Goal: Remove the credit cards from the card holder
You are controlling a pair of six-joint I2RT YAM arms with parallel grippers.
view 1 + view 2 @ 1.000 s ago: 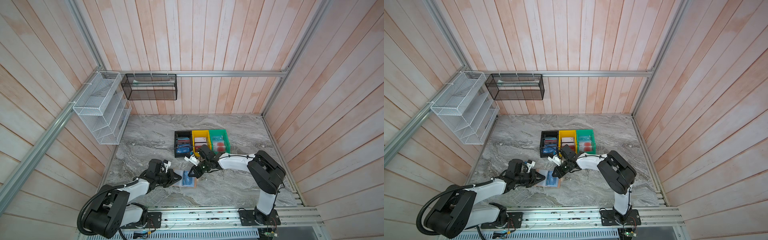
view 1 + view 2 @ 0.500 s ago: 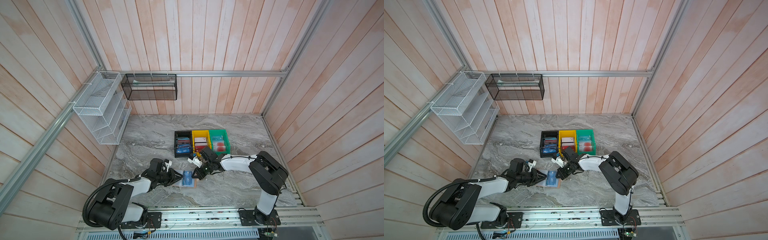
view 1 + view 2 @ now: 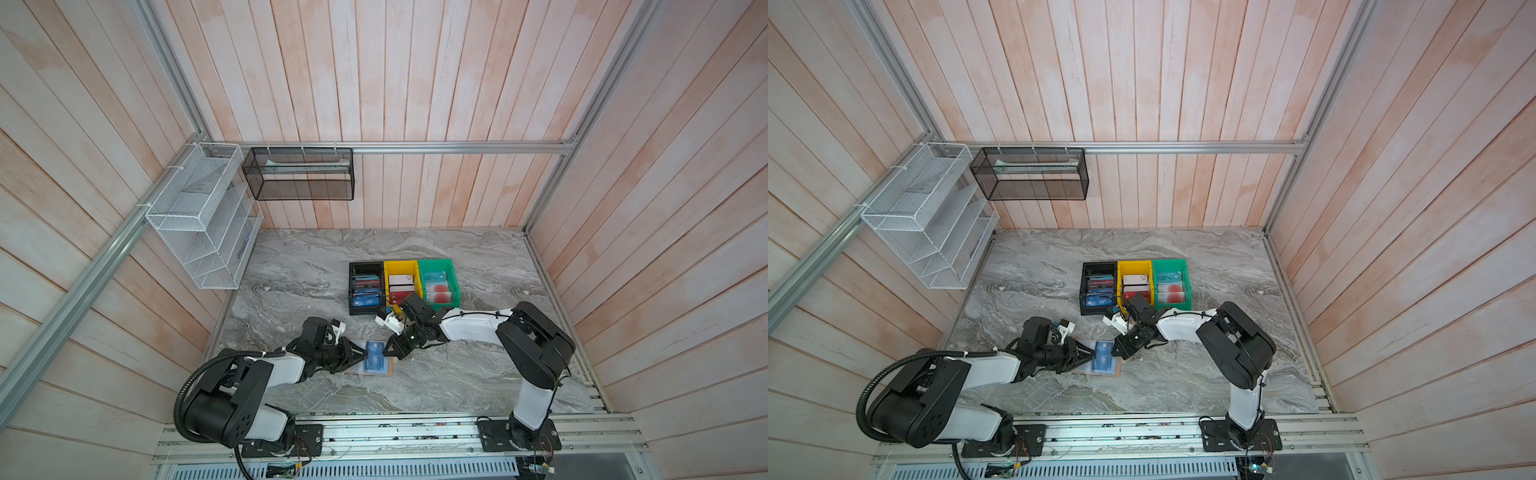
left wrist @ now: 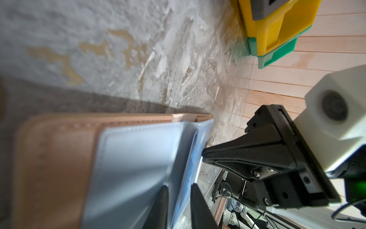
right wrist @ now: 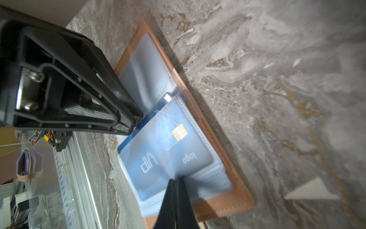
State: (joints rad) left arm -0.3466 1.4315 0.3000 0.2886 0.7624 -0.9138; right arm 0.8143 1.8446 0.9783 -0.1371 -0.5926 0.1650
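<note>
Left tool (image 4: 178, 186) ajar, right tool (image 5: 176, 180) closed

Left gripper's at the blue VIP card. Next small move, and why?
Probably close the left gripper on the blue plastic VIP card: its jaws stand apart astride the card's edge, which sticks out of its clear sleeve, while the shut right gripper rests on the sleeve's opposite edge in the tan-brown card holder.

Tan card holder (image 5: 227, 206) lying open on marble tabletop (image 5: 277, 79), blue VIP card (image 5: 168, 146) partly slid out
</note>
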